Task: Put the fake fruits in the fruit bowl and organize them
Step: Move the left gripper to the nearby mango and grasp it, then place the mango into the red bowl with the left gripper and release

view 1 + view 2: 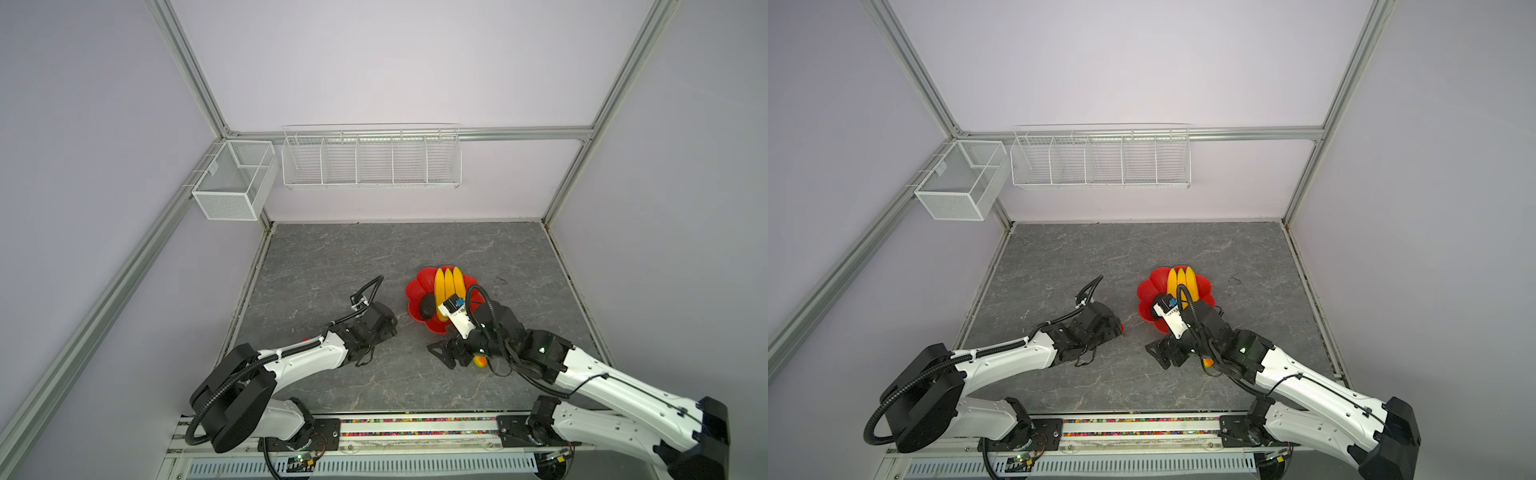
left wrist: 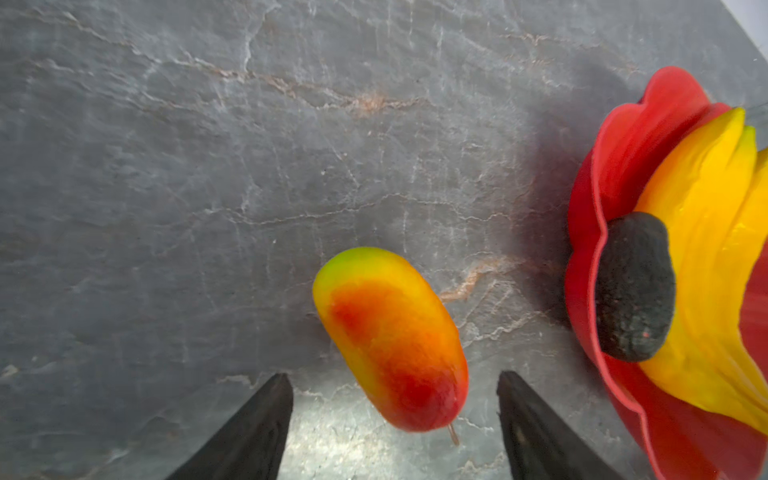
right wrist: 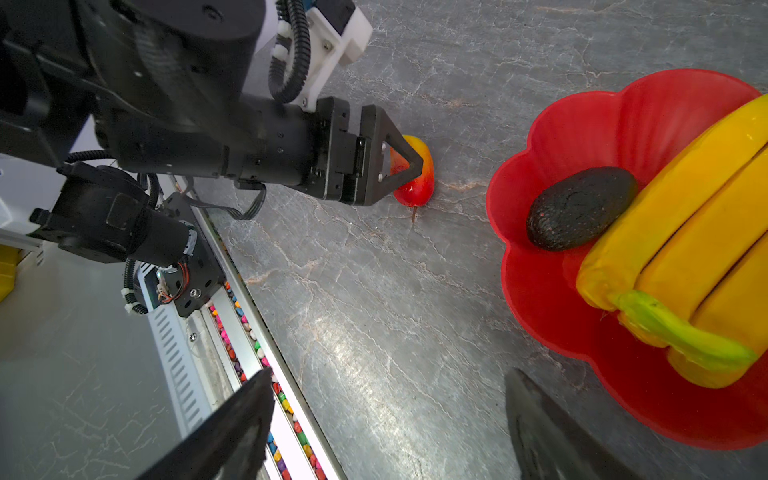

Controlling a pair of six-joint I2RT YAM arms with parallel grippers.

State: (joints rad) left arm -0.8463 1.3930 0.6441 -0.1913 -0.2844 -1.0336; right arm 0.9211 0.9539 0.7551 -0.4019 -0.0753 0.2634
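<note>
- The left gripper hangs low over the table. Its jaws stand wide and hold nothing, and there is a gap on each side of the fruit between them.
- The mango lies flat on the table, reaching from between the fingers out ahead of the tips. Only its red stem end sits inside the jaws, and its long axis runs slantwise to them.
- I judge the step in hand to be the grasp of this mango. To do it well, push the hand forward until the fingers flank the thick middle, and turn the wrist so the pads close squarely across the narrow width. Closing on the tapered, glossy end risks squirting the fruit out forwards.
- The fruit bowl stands near, ahead and off to the side of that hand, so the carry is short. Lift clear of the scalloped rim before crossing it.
- Inside, the avocado lies on the side nearest the left hand, touching the banana bunch, which fills the middle. The bare red floor beside the avocado looks like the best landing place.
- The right gripper is also spread wide and empty, just beside the bowl's near wall. It should keep out of the left hand's path.
- A second mango shows on the table, partly hidden under the right wrist, not yet in the bowl.
</note>
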